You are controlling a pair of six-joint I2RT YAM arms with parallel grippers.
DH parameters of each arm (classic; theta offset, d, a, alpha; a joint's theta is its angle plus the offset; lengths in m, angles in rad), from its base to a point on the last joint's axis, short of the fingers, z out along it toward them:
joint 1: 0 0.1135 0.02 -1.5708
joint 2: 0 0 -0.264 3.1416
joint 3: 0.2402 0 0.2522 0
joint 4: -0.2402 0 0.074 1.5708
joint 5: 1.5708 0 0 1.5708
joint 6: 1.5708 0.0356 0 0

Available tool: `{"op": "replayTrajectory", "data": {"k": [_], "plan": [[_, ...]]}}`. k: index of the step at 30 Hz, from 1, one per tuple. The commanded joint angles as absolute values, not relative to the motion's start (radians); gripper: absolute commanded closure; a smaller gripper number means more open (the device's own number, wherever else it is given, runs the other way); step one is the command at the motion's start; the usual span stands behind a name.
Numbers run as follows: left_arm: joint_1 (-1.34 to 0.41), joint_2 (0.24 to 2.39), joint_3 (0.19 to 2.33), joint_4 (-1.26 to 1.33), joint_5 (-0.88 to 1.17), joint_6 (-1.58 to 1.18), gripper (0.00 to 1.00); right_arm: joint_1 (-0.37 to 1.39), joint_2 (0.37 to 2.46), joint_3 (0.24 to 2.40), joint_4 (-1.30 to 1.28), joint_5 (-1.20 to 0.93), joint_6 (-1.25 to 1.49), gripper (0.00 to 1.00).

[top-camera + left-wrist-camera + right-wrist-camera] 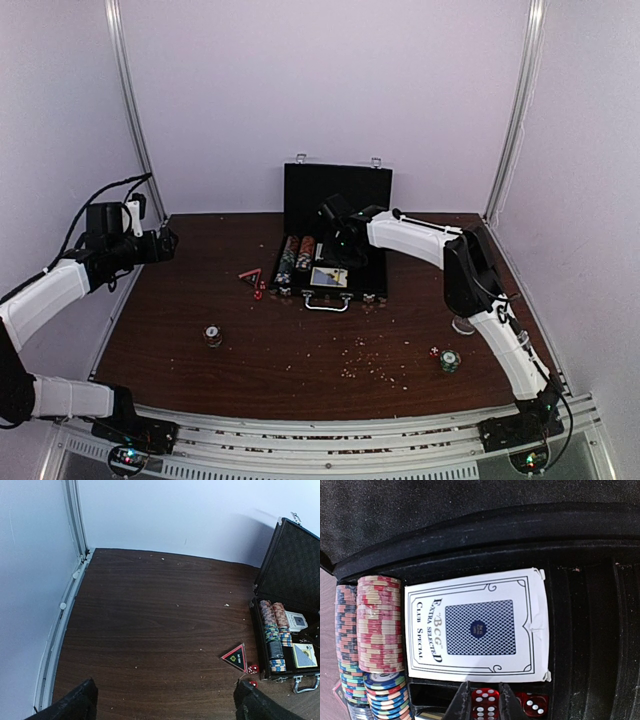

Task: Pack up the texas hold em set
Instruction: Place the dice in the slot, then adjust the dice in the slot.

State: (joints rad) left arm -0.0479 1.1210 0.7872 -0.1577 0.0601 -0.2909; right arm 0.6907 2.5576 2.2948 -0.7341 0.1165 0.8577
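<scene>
Nearest the arms' bases, in front of the case (335, 283) and off to its left, a small stack of chips (213, 335) stands alone on the dark wooden table (300, 350). In front of the case and to its right sits a green chip stack (449, 360) with a loose die (434, 351) just beside it. Pale crumbs (370, 360) lie scattered between the two stacks. Just off the case's left front corner lie a black triangular marker (235, 657) with a red edge and two small red dice (253, 669). The left gripper (165, 243) hangs above the table well left of the case, its fingers (70, 705) spread wide with nothing between them. The case lies open at the back middle of the table, its handle (327, 302) toward the arms and its lid (337, 188) upright behind. Inside, rows of striped chips (379, 625) fill the left side, a card deck (477, 627) touches them, and a second deck (304, 655) lies nearer the handle. The right gripper (484, 692) reaches down inside the case, its fingers drawn in narrowly on a red die (484, 705) at the card deck's edge, with another die (536, 703) just beside it
</scene>
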Motion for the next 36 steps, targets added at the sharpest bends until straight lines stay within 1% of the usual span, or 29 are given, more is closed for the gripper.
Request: {"op": "replayTrajectory", "data": {"k": [1,9,18,20,24,27,36], "plan": [[-0.054,1.124,0.804,-0.124,0.056,-0.298,0.02,0.670,2.558,2.280,-0.825,0.160,0.845,0.79],[-0.053,1.121,0.802,-0.124,0.055,-0.298,0.02,0.670,2.527,2.284,-0.778,0.128,0.835,0.67],[-0.053,1.101,0.803,-0.140,0.046,-0.290,0.02,0.663,2.439,2.284,-0.672,0.075,0.827,0.53],[-0.053,1.097,0.799,-0.143,0.045,-0.291,0.02,0.663,2.419,2.283,-0.666,0.082,0.825,0.49],[-0.053,1.094,0.796,-0.141,0.046,-0.293,0.02,0.663,2.387,2.267,-0.691,0.111,0.823,0.37],[-0.054,1.092,0.798,-0.138,0.045,-0.292,0.02,0.661,2.376,2.238,-0.720,0.127,0.824,0.31],[-0.054,1.075,0.782,-0.140,0.048,-0.292,0.02,0.664,2.384,2.151,-0.761,0.112,0.839,0.24]]}}
